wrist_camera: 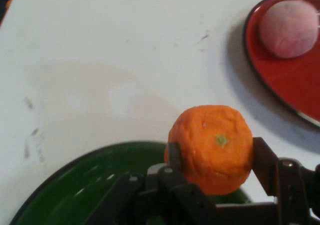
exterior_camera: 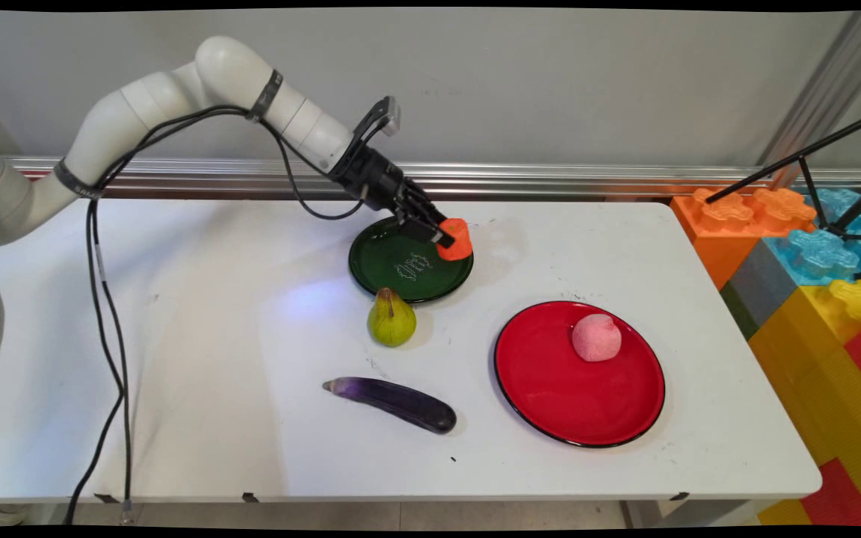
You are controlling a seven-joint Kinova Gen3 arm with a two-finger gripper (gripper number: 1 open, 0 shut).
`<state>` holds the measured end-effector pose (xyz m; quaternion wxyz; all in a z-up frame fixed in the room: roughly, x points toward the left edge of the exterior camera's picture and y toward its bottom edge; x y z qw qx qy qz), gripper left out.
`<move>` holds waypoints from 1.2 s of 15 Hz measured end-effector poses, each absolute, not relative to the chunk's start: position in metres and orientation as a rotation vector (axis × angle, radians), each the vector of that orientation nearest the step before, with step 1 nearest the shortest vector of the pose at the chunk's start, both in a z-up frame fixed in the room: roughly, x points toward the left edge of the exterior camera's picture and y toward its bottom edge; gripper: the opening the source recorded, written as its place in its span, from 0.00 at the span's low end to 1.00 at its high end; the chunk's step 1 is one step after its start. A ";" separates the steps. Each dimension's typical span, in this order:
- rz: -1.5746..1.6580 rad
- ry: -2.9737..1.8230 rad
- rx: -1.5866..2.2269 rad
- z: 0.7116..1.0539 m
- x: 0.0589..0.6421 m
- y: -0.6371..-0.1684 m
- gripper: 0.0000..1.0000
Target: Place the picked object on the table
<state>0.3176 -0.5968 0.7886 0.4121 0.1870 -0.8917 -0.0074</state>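
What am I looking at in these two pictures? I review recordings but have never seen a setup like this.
The white jointed machine is a robot arm ending in a black two-finger gripper. The wide picture comes from a fixed camera looking down across a white table. The close picture comes from a camera on the arm's hand, looking along the fingers. The gripper is shut on an orange, held above the right edge of a green plate. Also on the table: a pear just in front of that plate, an eggplant nearer the camera, and a red plate with a pink fruit lying on it. Big toy blocks stand to the right.
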 end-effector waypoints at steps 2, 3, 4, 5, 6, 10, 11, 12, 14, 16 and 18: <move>-0.053 -2.236 0.435 0.797 0.307 -0.594 0.00; -0.070 -2.234 0.420 0.800 0.302 -0.591 0.00; -0.091 -2.235 0.404 0.802 0.296 -0.587 0.00; -0.111 -2.236 0.387 0.803 0.290 -0.583 0.00; -0.128 -2.238 0.374 0.804 0.285 -0.580 0.00; -0.186 -2.249 0.340 0.802 0.267 -0.564 0.00; -0.199 -2.255 0.332 0.801 0.264 -0.560 0.00; -0.214 -2.263 0.323 0.799 0.260 -0.555 0.00; -0.239 -2.279 0.309 0.794 0.257 -0.546 0.00; -0.259 -2.300 0.295 0.788 0.256 -0.537 0.00; -0.274 -2.322 0.281 0.781 0.257 -0.528 0.00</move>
